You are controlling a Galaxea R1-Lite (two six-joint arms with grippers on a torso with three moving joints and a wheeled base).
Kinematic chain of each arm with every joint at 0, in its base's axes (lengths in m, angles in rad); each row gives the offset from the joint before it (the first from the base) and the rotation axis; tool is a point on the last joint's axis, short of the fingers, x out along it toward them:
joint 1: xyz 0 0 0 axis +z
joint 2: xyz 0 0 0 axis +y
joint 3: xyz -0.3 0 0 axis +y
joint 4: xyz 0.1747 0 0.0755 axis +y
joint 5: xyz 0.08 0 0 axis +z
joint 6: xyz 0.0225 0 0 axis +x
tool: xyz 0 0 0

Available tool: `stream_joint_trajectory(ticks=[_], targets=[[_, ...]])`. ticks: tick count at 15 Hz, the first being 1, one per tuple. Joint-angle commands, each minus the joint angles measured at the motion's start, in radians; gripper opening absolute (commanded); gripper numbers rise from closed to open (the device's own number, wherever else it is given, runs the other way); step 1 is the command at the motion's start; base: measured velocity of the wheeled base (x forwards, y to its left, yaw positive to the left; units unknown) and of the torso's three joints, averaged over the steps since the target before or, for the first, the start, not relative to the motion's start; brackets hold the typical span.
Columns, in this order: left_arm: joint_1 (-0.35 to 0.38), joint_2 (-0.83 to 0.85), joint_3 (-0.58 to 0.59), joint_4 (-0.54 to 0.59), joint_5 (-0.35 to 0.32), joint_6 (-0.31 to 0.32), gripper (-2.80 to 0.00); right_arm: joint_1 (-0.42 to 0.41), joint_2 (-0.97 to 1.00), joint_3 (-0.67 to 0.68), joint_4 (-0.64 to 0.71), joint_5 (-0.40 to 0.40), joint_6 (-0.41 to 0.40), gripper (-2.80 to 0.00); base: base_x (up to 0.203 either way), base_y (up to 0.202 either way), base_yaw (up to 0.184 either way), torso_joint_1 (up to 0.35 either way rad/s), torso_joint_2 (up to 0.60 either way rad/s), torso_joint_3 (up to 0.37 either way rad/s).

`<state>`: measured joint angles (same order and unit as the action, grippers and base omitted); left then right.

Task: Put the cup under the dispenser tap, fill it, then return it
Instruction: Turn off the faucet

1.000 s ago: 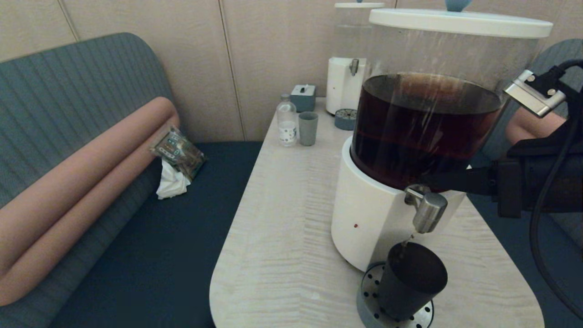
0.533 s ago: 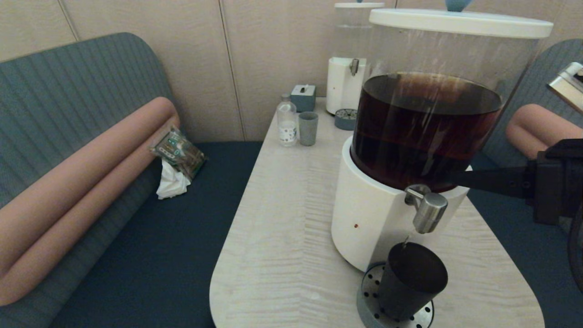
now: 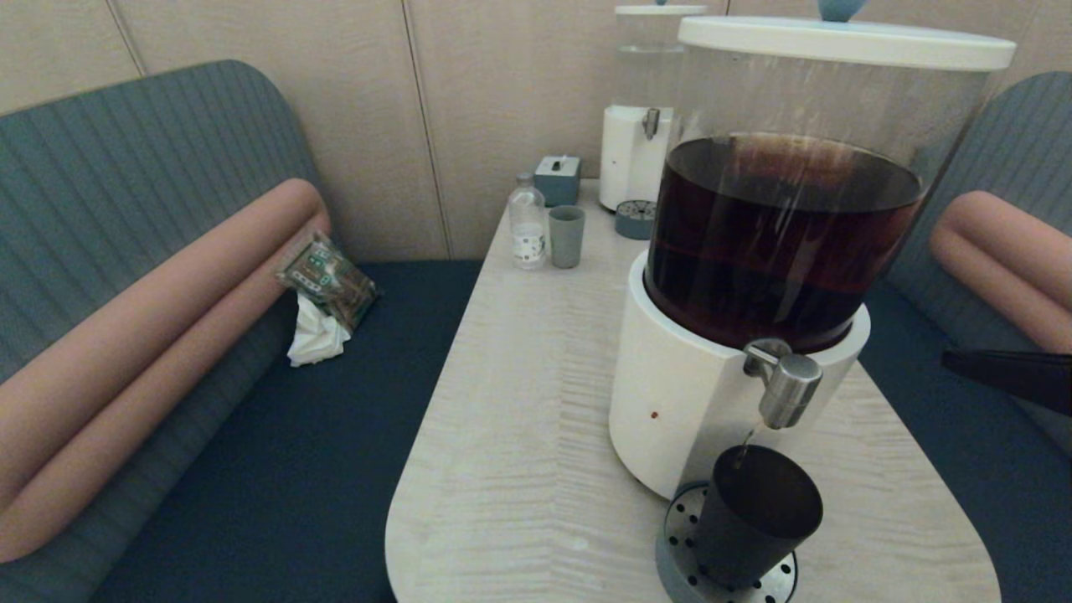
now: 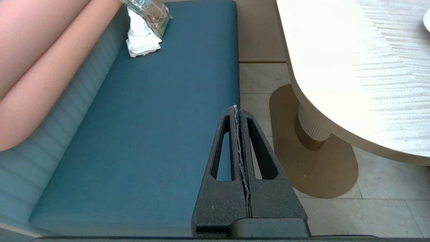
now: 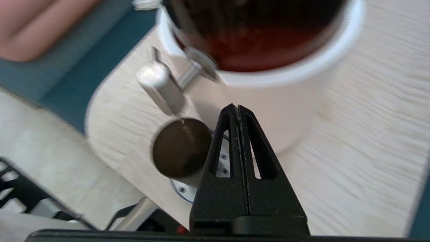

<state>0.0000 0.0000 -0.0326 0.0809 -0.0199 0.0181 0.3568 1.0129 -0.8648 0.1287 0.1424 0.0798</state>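
cup (image 3: 756, 515): lower right of head view, on perforated drip tray (image 3: 680, 544), under dispenser tap (image 3: 785, 387), thin stream falling | right gripper (image 5: 238, 109): fingers pressed together, right edge | left gripper (image 4: 236, 109): fingers pressed together, over bench seat (image 4: 151, 134)

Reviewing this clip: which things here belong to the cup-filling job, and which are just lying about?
Belonging to the job:
- black cup, on the drip tray
- steel tap, a thin stream running into the cup
- right gripper, shut, beside the dispenser

Just lying about:
- grey-green cup
- small bottle
- far dispenser
- snack packet on the bench
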Motion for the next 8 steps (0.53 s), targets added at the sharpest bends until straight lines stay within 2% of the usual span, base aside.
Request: stream_joint_trajectory(ticks=[1,8], targets=[[0.000,0.000,0.000,0.000,0.000,0.000,-2.80,0.004,-0.057,0.028,0.001,-0.033,-0.002,-2.80,0.000,0.000,0.000,0.000,0.00,0.000],[0.000,0.000,0.000,0.000,0.000,0.000,-2.80,0.004,-0.197,0.084,0.033,-0.145,-0.001,-2.80,0.000,0.000,0.000,0.000,0.00,0.000]])
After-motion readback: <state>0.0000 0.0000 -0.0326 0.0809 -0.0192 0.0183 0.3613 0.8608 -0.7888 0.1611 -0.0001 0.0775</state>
